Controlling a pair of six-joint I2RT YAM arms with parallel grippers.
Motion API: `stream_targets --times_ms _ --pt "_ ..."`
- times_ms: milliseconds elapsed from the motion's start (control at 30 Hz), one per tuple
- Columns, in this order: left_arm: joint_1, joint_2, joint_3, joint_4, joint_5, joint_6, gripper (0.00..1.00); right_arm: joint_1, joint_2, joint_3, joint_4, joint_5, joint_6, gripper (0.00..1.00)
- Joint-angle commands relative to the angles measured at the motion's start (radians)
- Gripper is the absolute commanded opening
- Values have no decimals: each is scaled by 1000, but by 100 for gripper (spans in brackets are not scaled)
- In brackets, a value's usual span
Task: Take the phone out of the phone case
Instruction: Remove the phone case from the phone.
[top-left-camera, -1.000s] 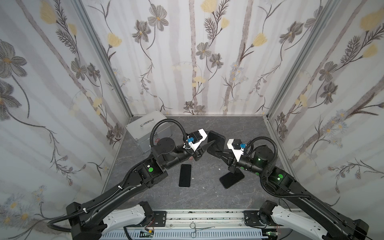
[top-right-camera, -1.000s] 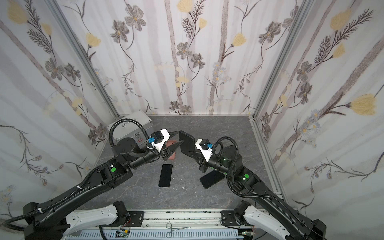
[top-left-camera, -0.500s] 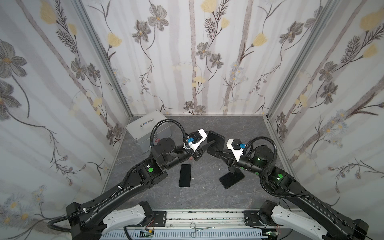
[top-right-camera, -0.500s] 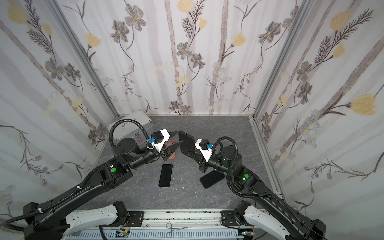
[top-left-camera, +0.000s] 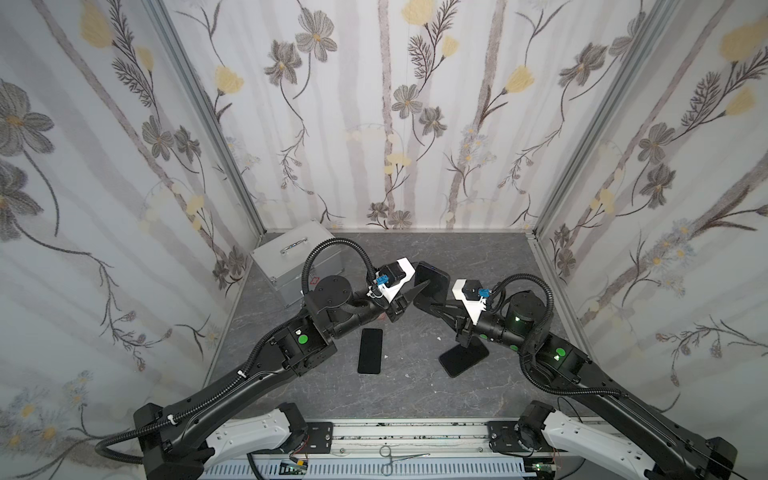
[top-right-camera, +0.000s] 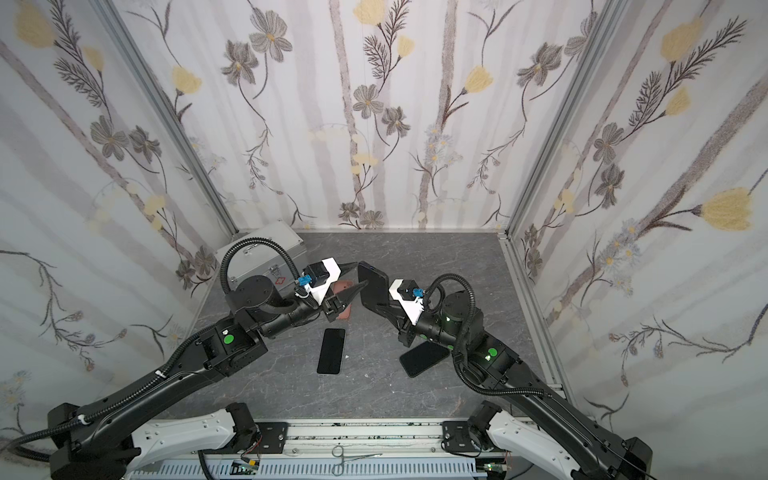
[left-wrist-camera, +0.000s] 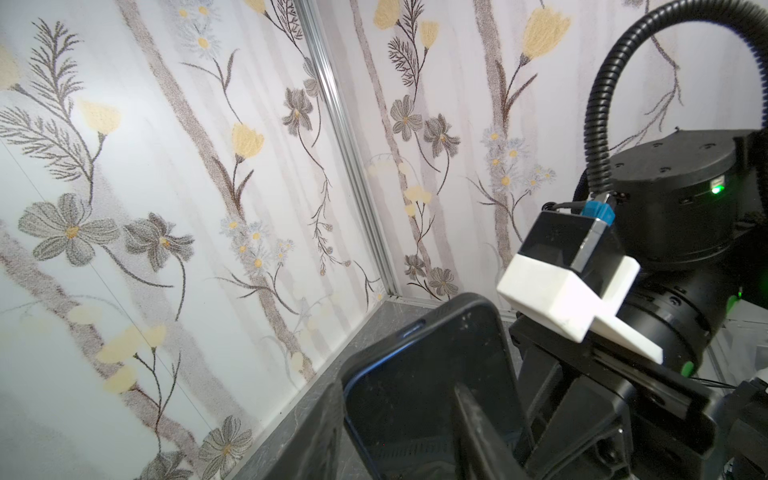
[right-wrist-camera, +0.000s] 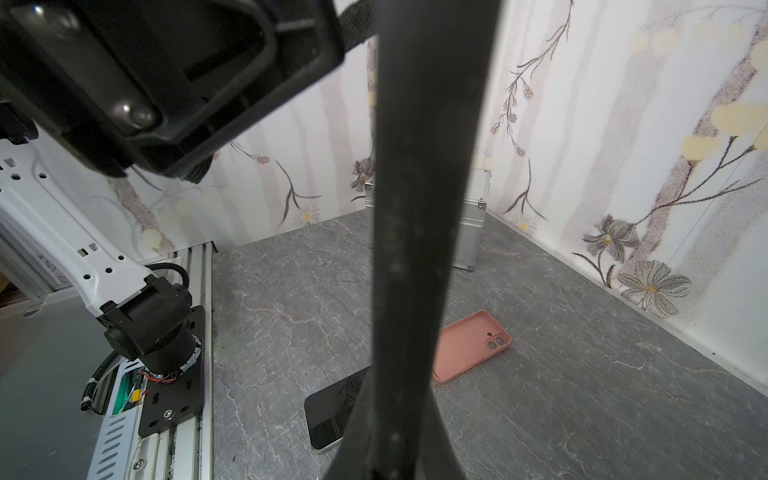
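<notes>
The right tool (top-left-camera: 435, 308), closed tight on the low end of the phone (left-wrist-camera: 407, 399) that stands raised above the table (top-left-camera: 415, 374) in its black case (left-wrist-camera: 415, 328), should hold firm while the half-open left tool (top-right-camera: 358, 273), astride one edge with grip unclear, peels only the rim.

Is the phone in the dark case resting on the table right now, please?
No, the right gripper holds the cased phone tilted up in the air, clear of the table.
</notes>
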Motion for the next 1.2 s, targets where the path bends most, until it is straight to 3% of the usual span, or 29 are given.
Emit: stream_targets --times_ms 0,300,567,833,1167 --pt "1 6 3 5 2 -1 44 11 -5 12 76 -101 -79 0" --pt "0 3 1 5 7 -3 45 14 -6 11 76 -89 -80 0" --pt "0 1 -3 0 76 -28 42 14 -22 11 84 -66 -82 0" --pt "0 -40 -17 2 -12 -11 53 14 -24 10 72 33 -57 0" --pt "0 -48 -19 4 -7 -1 50 14 -8 8 83 64 -34 0"
